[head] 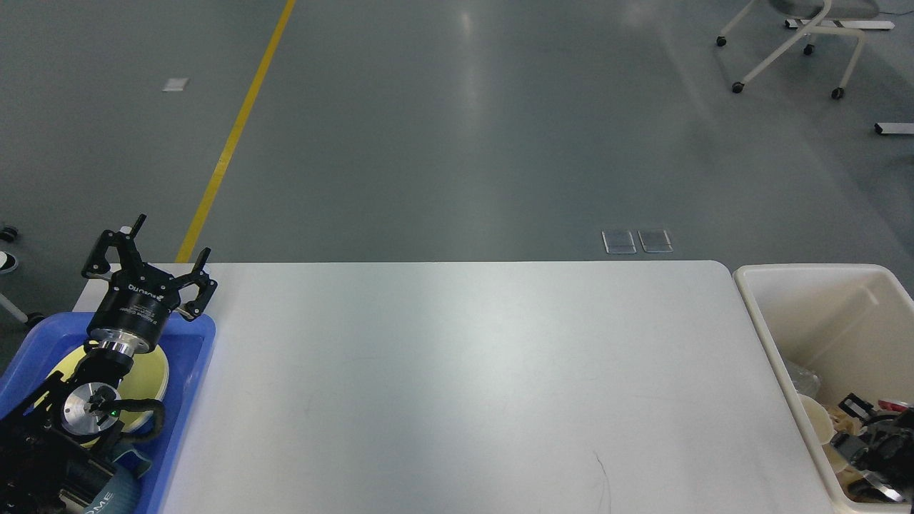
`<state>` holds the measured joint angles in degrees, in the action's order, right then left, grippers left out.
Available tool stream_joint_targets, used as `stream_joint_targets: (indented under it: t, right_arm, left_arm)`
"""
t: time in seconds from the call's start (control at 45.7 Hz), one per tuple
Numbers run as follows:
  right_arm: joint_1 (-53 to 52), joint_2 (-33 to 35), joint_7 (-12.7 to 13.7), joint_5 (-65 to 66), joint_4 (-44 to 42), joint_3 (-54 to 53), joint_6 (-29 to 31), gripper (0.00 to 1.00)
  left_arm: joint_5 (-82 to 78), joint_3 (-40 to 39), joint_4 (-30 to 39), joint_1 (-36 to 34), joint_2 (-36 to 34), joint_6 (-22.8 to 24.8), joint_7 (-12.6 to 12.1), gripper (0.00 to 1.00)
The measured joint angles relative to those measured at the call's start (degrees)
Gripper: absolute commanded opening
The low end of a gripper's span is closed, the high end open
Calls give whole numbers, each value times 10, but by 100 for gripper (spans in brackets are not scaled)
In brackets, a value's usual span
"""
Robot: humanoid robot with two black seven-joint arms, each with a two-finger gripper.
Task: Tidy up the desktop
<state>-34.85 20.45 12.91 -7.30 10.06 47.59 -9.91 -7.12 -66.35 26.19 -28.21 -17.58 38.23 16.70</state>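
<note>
The desktop (464, 371) is a wide white tabletop and its surface is bare. My left gripper (174, 235) is open and empty, with its fingers spread. It hangs over the far end of a blue tray (196, 371) at the desktop's left edge. A pale yellow plate (156, 373) lies in the tray, partly hidden by my left arm. My right gripper (882, 446) shows only as a dark mass low inside the cream bin (758, 307) at the right. I cannot tell its fingers apart.
The bin holds a pale cup (817, 421) and other small items. A chair on castors (792, 43) stands on the floor at the far right. A yellow floor line (235, 128) runs beyond the desktop's left end.
</note>
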Motion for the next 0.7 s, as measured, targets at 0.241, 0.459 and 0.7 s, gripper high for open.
stream_joint_targets:
  t: [0.241, 0.459, 0.7]
  right_arm:
    - [-1, 0, 0, 1, 3, 0, -1, 100]
    - [-19, 4, 0, 0, 10, -4, 2, 100]
    - [-126, 51, -2, -9, 85, -93, 6, 100]
  left_arm:
    - [0, 0, 0, 0, 0, 0, 0, 96]
    - [0, 0, 0, 0, 0, 0, 0, 96]
    - [0, 0, 0, 0, 0, 0, 0, 96]
